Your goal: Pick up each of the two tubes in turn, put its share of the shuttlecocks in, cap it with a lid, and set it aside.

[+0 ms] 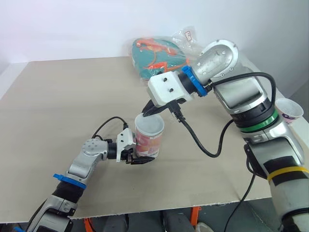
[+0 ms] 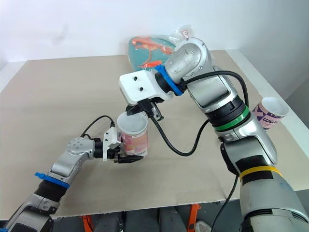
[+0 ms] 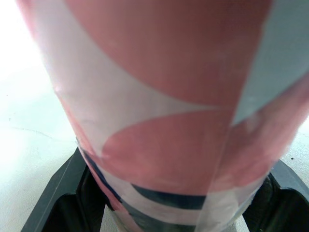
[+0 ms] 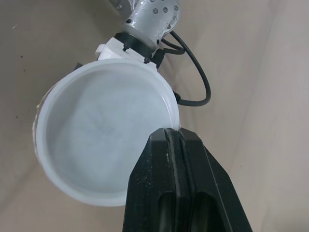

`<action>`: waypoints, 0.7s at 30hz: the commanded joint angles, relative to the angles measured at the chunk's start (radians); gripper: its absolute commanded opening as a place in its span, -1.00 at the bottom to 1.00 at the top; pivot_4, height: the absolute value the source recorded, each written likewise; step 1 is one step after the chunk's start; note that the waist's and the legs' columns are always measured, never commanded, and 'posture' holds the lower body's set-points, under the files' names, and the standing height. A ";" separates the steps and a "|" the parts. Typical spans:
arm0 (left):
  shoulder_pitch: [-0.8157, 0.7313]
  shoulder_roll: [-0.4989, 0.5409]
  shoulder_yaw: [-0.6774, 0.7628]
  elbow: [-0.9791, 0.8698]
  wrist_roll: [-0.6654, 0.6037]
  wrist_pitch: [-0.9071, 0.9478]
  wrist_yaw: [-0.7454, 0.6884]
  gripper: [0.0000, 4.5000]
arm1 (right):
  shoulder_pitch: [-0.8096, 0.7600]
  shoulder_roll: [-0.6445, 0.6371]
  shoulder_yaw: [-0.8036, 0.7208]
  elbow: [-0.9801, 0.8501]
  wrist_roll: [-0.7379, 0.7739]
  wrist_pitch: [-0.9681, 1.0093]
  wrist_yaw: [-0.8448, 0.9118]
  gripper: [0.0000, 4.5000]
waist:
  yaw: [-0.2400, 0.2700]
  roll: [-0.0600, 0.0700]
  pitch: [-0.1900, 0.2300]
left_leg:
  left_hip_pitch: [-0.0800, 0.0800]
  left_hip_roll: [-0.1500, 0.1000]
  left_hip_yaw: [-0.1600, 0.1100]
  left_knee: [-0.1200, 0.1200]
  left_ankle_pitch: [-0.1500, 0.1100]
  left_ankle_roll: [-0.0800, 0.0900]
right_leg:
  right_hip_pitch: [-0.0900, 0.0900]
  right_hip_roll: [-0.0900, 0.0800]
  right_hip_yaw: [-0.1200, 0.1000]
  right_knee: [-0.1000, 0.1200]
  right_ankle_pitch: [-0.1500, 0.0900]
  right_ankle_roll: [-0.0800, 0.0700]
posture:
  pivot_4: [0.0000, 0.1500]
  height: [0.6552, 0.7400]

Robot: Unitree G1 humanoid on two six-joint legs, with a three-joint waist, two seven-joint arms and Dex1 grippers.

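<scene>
A pink-and-white tube [image 1: 147,142] stands upright near the table's front middle. My left gripper [image 1: 140,158] is shut around its lower part, and the black fingers [image 3: 58,203] show on either side of the tube [image 3: 169,121] in the left wrist view. A white lid [image 4: 106,135] sits on the tube's mouth. My right gripper [image 1: 147,112] reaches down from the right, its fingers pressed together on the lid's rim [image 4: 173,133]. A second tube [image 2: 270,113], white with purple print, stands capped at the table's right edge.
A clear plastic bag with teal and orange contents [image 1: 159,58] lies at the back of the beige table [image 1: 58,106]. A black cable [image 1: 207,145] loops down from my right wrist over the table. The table's left half is bare.
</scene>
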 commanded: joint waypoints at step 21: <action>0.032 0.027 0.000 -0.002 0.012 0.012 0.010 0.37 | 0.047 -0.038 0.054 -0.045 -0.122 -0.177 0.045 -0.97 | -0.001 0.000 0.000 | 0.001 0.000 0.000 0.000 0.000 0.000 | 0.001 0.000 0.000 0.000 0.000 0.000 | 1.00 0.97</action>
